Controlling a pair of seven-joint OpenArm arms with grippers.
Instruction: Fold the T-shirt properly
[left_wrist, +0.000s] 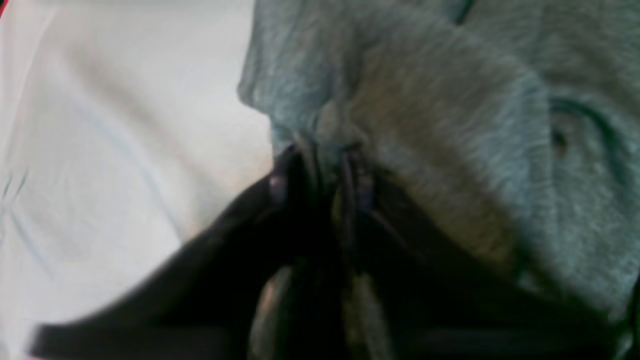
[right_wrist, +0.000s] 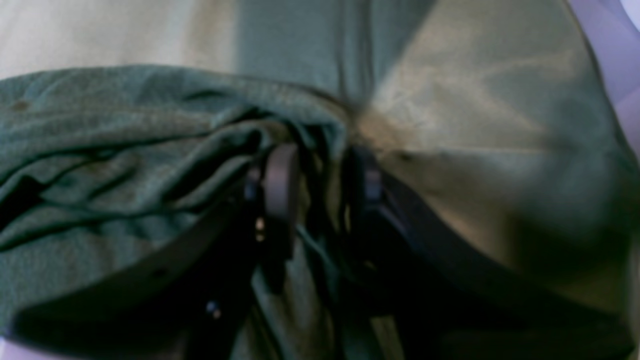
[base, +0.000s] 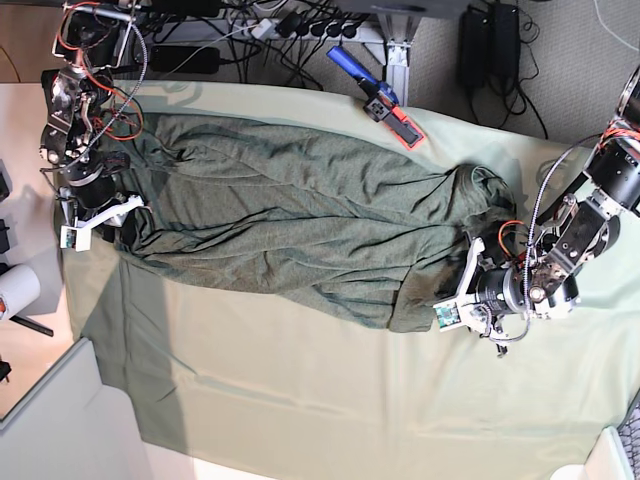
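Note:
The T-shirt (base: 300, 220), dark heathered olive-green, lies spread and wrinkled across the pale sage sheet (base: 300, 400). My left gripper (base: 438, 300) is at the shirt's right end. In the left wrist view its fingers (left_wrist: 320, 160) are pinched together on a raised fold of the shirt (left_wrist: 450, 100), beside the bare sheet (left_wrist: 125, 125). My right gripper (base: 125, 222) is at the shirt's left end. In the right wrist view it (right_wrist: 320, 175) holds bunched layers of the shirt (right_wrist: 100, 150) between its two fingers.
A blue and orange tool (base: 380, 98) lies at the sheet's far edge, with cables and power strips (base: 300, 25) behind it. A white cylinder (base: 15, 290) stands off the sheet at the left. A grey panel (base: 60, 420) fills the near left corner.

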